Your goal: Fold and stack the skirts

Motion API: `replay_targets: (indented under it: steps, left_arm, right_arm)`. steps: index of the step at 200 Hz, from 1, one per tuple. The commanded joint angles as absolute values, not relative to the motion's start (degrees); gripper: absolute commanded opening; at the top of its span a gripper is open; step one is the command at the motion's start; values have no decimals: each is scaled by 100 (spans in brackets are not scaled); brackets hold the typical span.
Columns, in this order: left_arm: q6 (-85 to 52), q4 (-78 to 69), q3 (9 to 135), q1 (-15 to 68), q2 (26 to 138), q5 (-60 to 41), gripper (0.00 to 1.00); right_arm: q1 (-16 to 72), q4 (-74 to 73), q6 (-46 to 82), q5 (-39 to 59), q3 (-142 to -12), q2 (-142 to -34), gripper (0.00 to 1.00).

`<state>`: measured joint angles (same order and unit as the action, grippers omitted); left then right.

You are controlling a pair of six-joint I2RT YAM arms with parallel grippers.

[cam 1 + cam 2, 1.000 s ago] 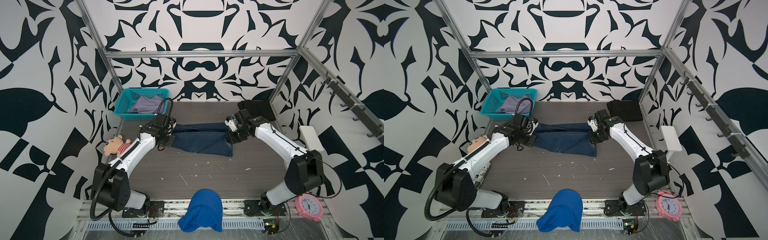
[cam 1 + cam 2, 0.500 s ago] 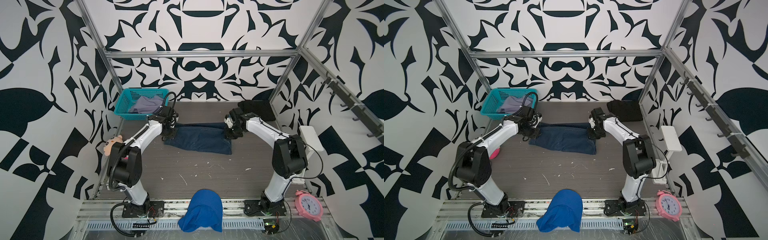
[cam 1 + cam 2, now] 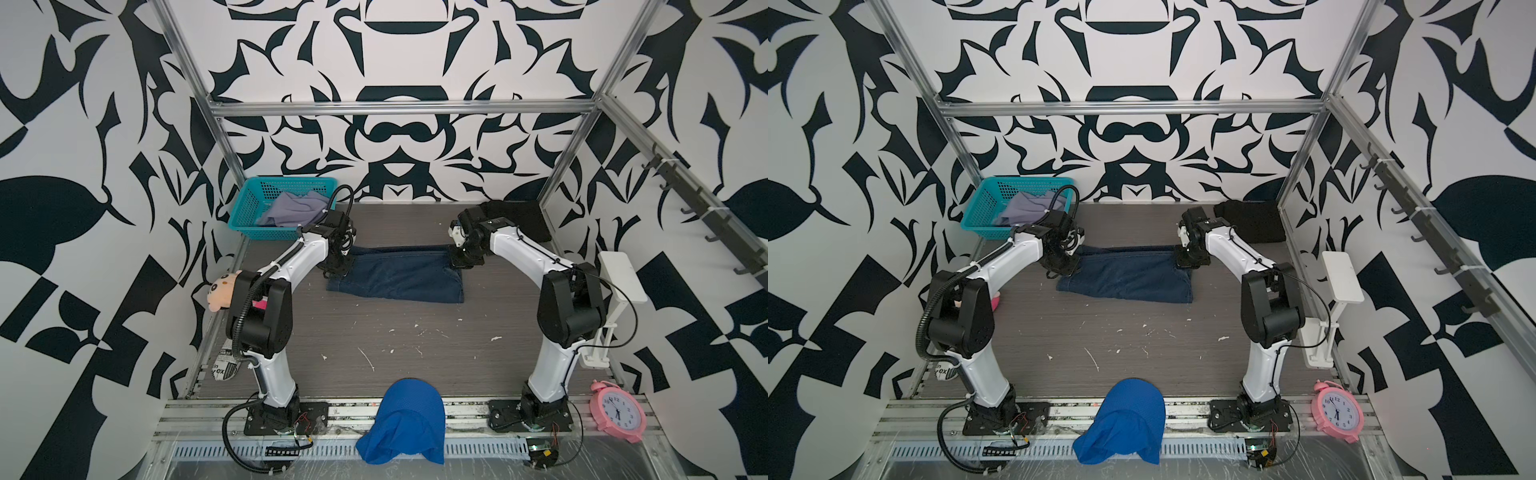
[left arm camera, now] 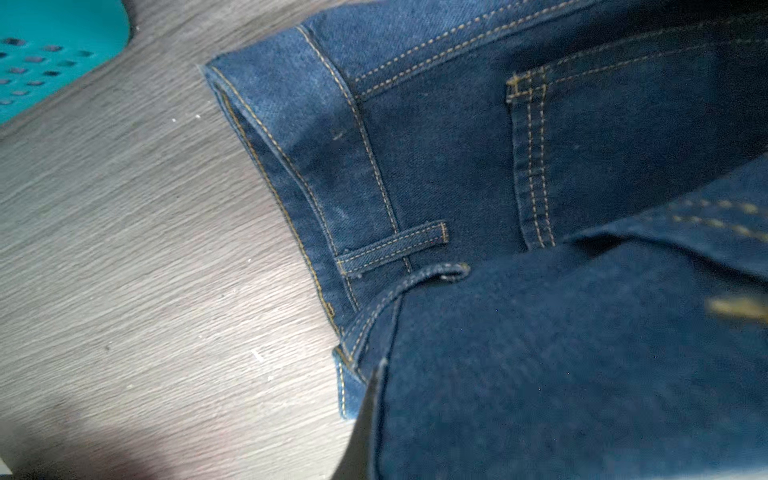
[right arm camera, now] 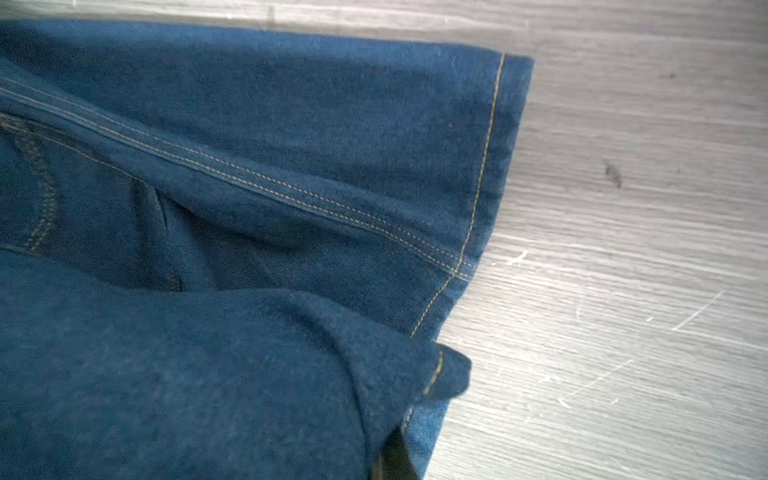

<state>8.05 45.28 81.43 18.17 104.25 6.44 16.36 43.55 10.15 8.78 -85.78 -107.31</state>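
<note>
Though unseen overhead, denim skirt (image 4: 457, 149) belt-loop (image 4: 390, 249).

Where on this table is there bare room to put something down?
The widest bare patch of table lies between the denim skirt and the blue cloth. A narrower strip runs behind the denim skirt, between the basket and the black skirt. Both ends of the denim skirt are crowded, by the left gripper and the right gripper.

- Left white-and-black robot arm (image 3: 299, 257): forearm stretched forward and inward, wrist bent down.
- Left black parallel gripper (image 3: 338, 272): pointing down, jaws pinched on the dark blue denim skirt (image 3: 399, 276).
- Right white-and-black robot arm (image 3: 523, 249): mirrored pose.
- Right black parallel gripper (image 3: 460, 261): clamped on the skirt's opposite end.
</note>
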Motion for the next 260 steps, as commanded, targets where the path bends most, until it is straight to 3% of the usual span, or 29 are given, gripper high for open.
replay_targets:
  steps: [1, 142, 159, 169, 196, 211, 227, 232, 260]
  left_arm:
    - [853, 5041, 8251, 1591, 10323, 1052, 0]
    - [1071, 4951, 8670, 1466, 11185, 1413, 0]
    - [1081, 4894, 8699, 1468, 11167, 1512, 13]
    - [1051, 4877, 8735, 1465, 11138, 1619, 14]
    - [976, 4797, 8845, 1477, 10957, 1811, 23]
    - [963, 4705, 8882, 1474, 10811, 1928, 30]
    - [925, 4693, 8972, 1475, 10647, 2132, 49]
    - [935, 4693, 8987, 1470, 10583, 2180, 53]
    - [763, 4737, 9123, 1475, 10278, 2387, 53]
  right_arm:
    - [1345, 4625, 1012, 378, -8800, -10553, 0]
    - [1208, 4671, 780, 312, -9272, -11449, 0]
    - [1196, 4688, 791, 237, -9344, -11474, 0]
    - [1195, 4738, 795, 244, -9431, -11479, 0]
    - [1195, 4781, 828, 280, -9717, -11388, 19]
    - [1195, 4850, 815, 180, -9968, -11347, 24]
    - [1178, 5110, 782, 138, -10418, -11421, 42]
    - [1171, 5205, 753, 159, -10570, -11465, 54]
    - [1169, 5550, 743, 18, -11036, -11534, 55]
